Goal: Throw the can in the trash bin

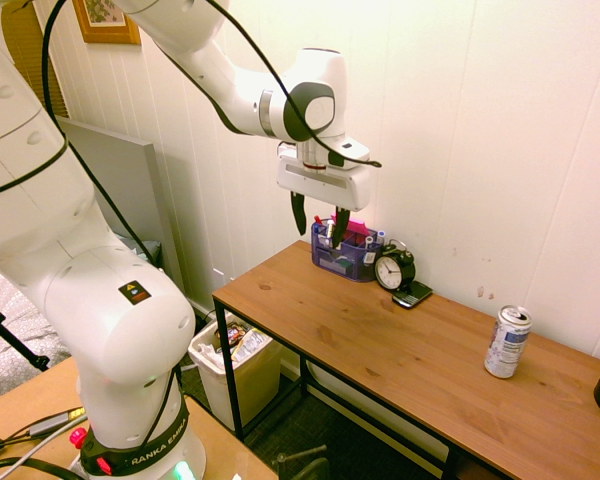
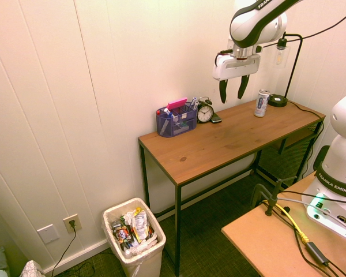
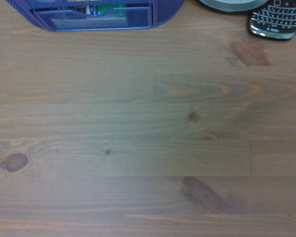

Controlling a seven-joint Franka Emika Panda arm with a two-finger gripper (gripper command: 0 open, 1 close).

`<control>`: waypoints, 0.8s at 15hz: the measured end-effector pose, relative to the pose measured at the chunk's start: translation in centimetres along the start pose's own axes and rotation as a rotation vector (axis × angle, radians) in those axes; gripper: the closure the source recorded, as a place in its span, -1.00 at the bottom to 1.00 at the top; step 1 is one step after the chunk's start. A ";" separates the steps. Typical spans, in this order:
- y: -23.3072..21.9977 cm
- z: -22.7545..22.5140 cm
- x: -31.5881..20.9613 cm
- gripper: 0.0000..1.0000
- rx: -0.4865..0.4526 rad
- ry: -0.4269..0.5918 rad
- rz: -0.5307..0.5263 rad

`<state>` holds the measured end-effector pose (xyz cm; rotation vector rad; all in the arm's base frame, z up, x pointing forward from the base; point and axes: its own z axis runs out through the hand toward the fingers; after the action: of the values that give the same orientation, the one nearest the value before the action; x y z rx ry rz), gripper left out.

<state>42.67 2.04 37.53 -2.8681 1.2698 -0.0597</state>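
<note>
My jaws (image 1: 321,226) are hanging open and empty above the wooden desk (image 1: 380,350). The can (image 1: 507,342) is standing upright on the desk, lower than my fingertips and off to one side of them, past the clock (image 1: 395,268) and the phone (image 1: 413,294), near the lamp (image 2: 278,99). The bin (image 2: 135,238) is waiting on the floor, well below my jaws and off to their other side, beyond the desk's end.

I am judging the can light and probably empty, though its fill is hidden from me. Its thin wall is likely to be denting if I squeeze hard, and its smooth metal may be slipping if I squeeze too little. I am favouring a hold across the round body around mid-height, one finger on each side, closing gently and evenly; the top rim is stiffer but narrower, and a bump up there could be tipping it.
</note>
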 end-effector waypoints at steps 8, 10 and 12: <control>5.5 1.3 8.5 -1.00 0.008 -0.041 0.176; 8.7 3.9 13.9 -1.00 0.011 -0.076 0.257; 10.9 7.0 18.9 -1.00 0.010 -0.107 0.328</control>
<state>47.55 -19.33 30.94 -2.5736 1.6878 0.0873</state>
